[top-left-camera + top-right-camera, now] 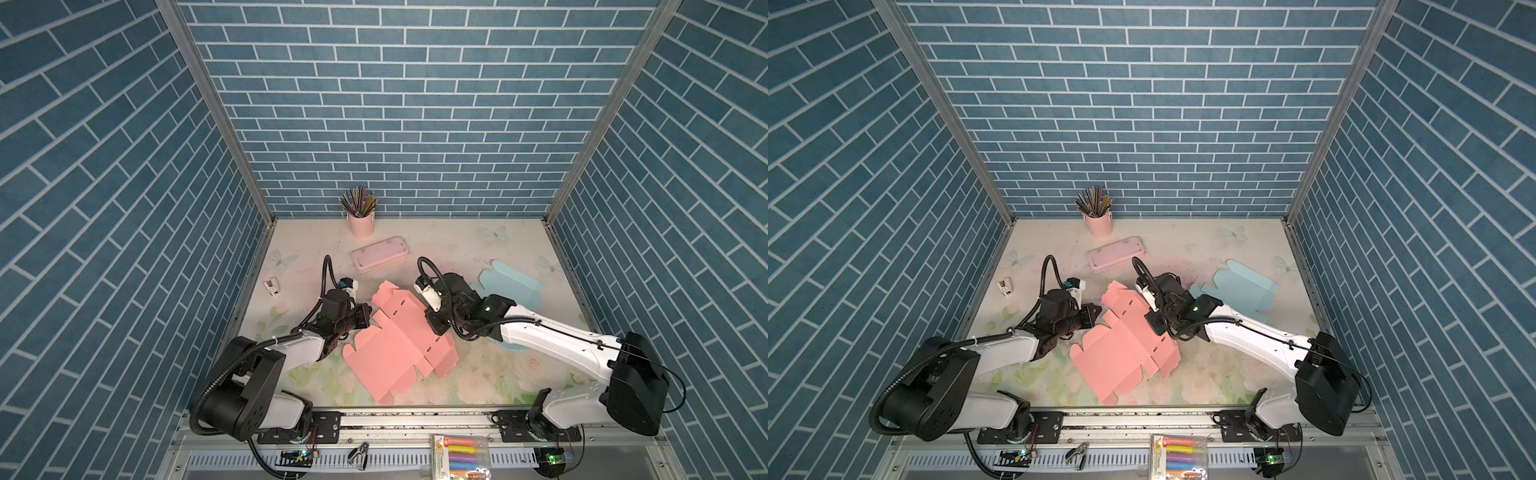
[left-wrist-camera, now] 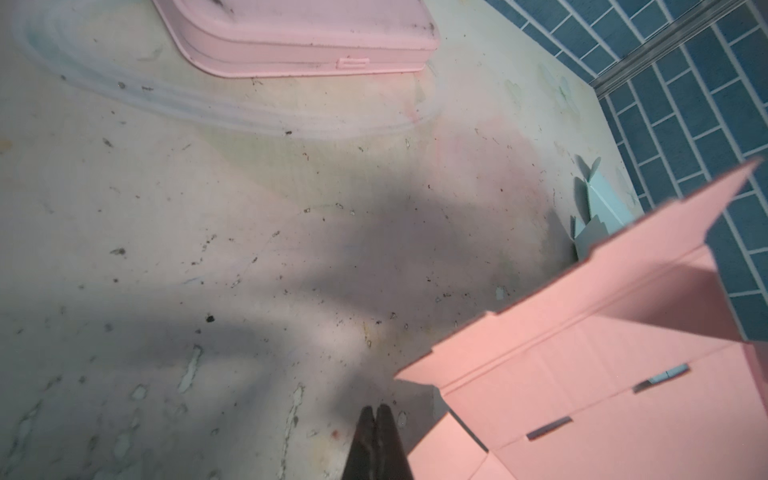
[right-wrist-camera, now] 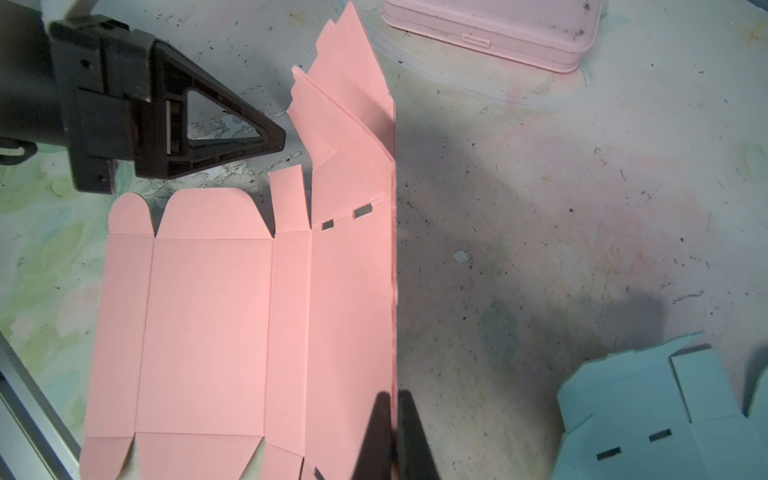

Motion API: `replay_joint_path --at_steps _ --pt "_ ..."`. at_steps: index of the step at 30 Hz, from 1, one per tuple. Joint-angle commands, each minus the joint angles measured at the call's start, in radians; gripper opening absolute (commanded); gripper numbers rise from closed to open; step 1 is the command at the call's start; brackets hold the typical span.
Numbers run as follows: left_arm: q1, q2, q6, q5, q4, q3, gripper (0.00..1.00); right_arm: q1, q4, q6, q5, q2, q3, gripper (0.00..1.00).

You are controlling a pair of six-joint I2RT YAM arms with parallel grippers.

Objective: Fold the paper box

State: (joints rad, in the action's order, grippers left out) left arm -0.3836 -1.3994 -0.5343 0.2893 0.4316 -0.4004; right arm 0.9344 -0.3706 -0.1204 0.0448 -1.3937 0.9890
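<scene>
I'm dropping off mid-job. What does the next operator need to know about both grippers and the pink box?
Left gripper: shut, empty, beside the pink paper box, close to its raised end flap.
Right gripper: fingers shut on the box's far long wall, which is folded upright.
Done: that one wall is up.
Left: every other panel, flap and the lid lies flat, unfolded, except that raised end flap.
Blue box blank: flat, behind the right arm.

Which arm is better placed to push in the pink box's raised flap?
Probably left: the left gripper, shut and free, sits beside that flap, while the right gripper pinches the folded wall of the pink box.
</scene>
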Motion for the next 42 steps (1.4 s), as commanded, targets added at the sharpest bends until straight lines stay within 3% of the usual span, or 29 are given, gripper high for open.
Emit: replay_joint_path --at_steps 1,19,29,42 --pt "0.004 -0.029 -0.002 0.007 0.032 0.014 0.0 0.003 0.013 0.058 0.006 0.012 -0.001 0.0" --pt "-0.059 -0.018 -0.005 0.083 0.062 0.034 0.0 0.004 0.004 0.068 0.013 0.0 0.003 0.0" --pt "-0.149 0.026 -0.022 0.066 0.043 0.054 0.0 0.005 -0.013 0.083 0.027 0.001 0.009 0.0" --pt "-0.237 -0.024 -0.037 0.071 0.118 0.055 0.0 0.035 -0.021 0.135 0.102 0.001 0.007 0.0"
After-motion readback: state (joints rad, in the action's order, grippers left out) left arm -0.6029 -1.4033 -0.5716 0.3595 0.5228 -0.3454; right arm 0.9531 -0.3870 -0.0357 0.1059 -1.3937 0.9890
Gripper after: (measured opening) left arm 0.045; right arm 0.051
